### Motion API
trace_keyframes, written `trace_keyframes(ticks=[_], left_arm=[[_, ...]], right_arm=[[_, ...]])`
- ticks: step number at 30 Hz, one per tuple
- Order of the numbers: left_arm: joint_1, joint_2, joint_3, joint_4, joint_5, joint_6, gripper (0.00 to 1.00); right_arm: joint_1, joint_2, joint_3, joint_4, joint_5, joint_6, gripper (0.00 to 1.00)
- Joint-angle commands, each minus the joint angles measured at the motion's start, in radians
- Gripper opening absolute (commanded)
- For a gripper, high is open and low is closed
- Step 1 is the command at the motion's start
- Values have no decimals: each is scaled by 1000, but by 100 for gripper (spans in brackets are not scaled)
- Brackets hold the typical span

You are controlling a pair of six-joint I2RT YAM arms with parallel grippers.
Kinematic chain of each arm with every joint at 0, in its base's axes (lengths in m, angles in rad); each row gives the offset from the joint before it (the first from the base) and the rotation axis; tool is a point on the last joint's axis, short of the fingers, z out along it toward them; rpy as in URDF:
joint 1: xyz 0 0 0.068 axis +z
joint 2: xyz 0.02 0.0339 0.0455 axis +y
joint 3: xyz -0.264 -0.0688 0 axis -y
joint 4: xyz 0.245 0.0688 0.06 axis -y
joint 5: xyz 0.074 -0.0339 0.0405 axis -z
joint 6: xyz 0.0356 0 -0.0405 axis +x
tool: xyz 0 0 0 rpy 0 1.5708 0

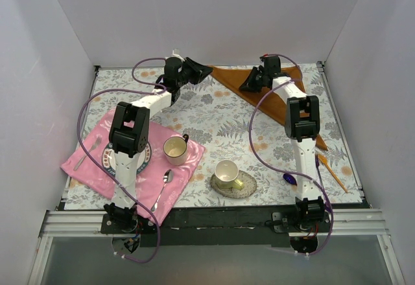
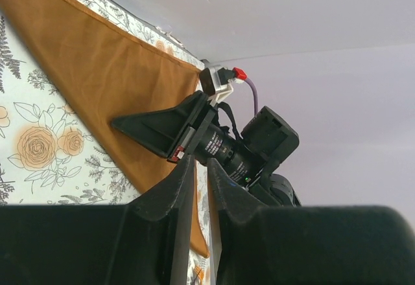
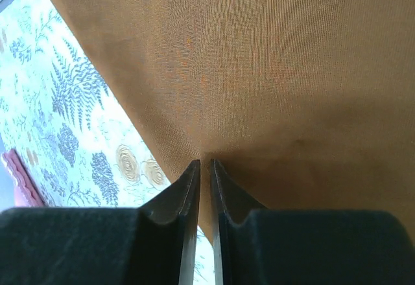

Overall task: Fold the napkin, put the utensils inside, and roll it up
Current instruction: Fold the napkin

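Now the napkin (image 1: 228, 78) lies flat along the far edge of the table (image 1: 220, 123). The left gripper (image 1: 202, 72) hovers empty near its left corner, fingers nearly together in the air. The right gripper (image 1: 246, 84) rests shut on the cloth just inside its near edge. The orange knife (image 1: 332, 171) and blue spoon (image 1: 290, 179) lie well apart, front right.

napkin: rust-orange satin napkin (image 1: 228, 78), plain, shiny; shows as a triangle at the far right of the floral surface (image 1: 227, 123), partly hidden
grip: left gripper empty, near left corner; right gripper shut on the cloth, just inside long edge
knife: slim orange knife (image 1: 332, 171), diagonal, near right
spoon: dark blue-purple spoon (image 1: 290, 178), left of knife, partly hidden
fork: can't tell
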Motion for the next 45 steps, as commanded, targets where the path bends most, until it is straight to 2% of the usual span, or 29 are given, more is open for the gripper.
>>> trace_keyframes(ticks=[1,6,11,14,19,21,27,36,40,45], left_arm=[[7,-49,38,-19,12,9,13],[7,-24,32,37,12,-53,14],[7,34,82,62,-8,-98,15],[7,66,129,74,-28,-118,15],[3,129,132,140,-71,-214,14],[-4,141,147,152,-62,-236,14],[-23,129,110,155,-59,-236,13],[-24,105,118,113,-49,-211,13],[-22,100,145,97,-48,-189,13],[-16,96,167,60,-49,-158,13]], right_arm=[[29,21,51,-15,-27,5,19],[-13,-140,-43,-45,-16,-57,22],[-69,-306,-136,-196,21,-139,29],[-119,-451,-276,-252,111,-150,31],[-233,-706,-612,-287,318,-104,31],[-286,-778,-671,-289,358,-105,29],[-391,-840,-788,-318,393,-176,25],[-438,-825,-965,-250,481,-208,24],[-448,-815,-989,-219,490,-232,24],[-443,-831,-954,-268,495,-288,24]])
